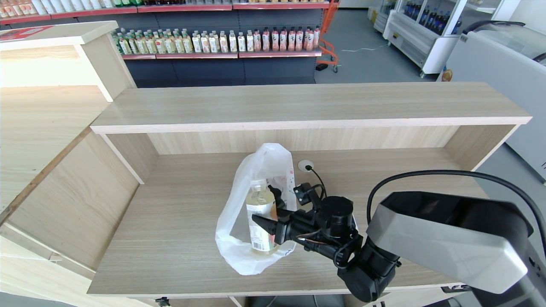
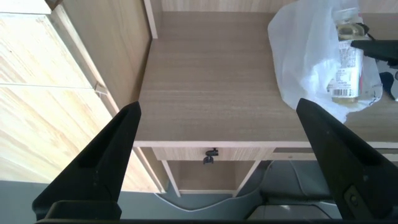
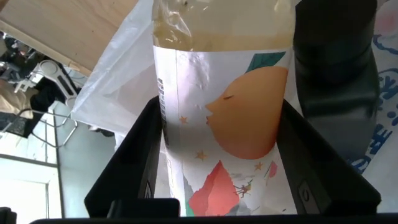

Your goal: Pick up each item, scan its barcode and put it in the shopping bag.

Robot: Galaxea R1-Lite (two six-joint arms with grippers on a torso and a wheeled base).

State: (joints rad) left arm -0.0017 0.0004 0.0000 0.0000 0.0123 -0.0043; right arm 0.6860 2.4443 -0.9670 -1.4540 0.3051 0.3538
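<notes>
A clear bottle (image 1: 258, 200) of pale yellow drink stands upright inside the white shopping bag (image 1: 239, 251) on the wooden desk (image 1: 170, 238). Its barcode faces the desk's front edge. My right gripper (image 1: 264, 204) reaches into the bag from the right and is opening around the bottle at mid-height. In the right wrist view the bottle's printed label (image 3: 242, 137) sits between both fingers (image 3: 140, 168). My left gripper (image 2: 217, 109) hangs open and holds nothing off the desk's front left edge. From there the bag (image 2: 298, 56) and bottle (image 2: 345, 62) stand far to the side.
A raised counter ledge (image 1: 307, 106) walls the desk's back and sides. A cable grommet (image 1: 306, 165) sits just behind the bag. The desk's left half (image 1: 170, 204) is bare wood. Beyond the counter are drink shelves (image 1: 213, 42) and freezers (image 1: 503, 55).
</notes>
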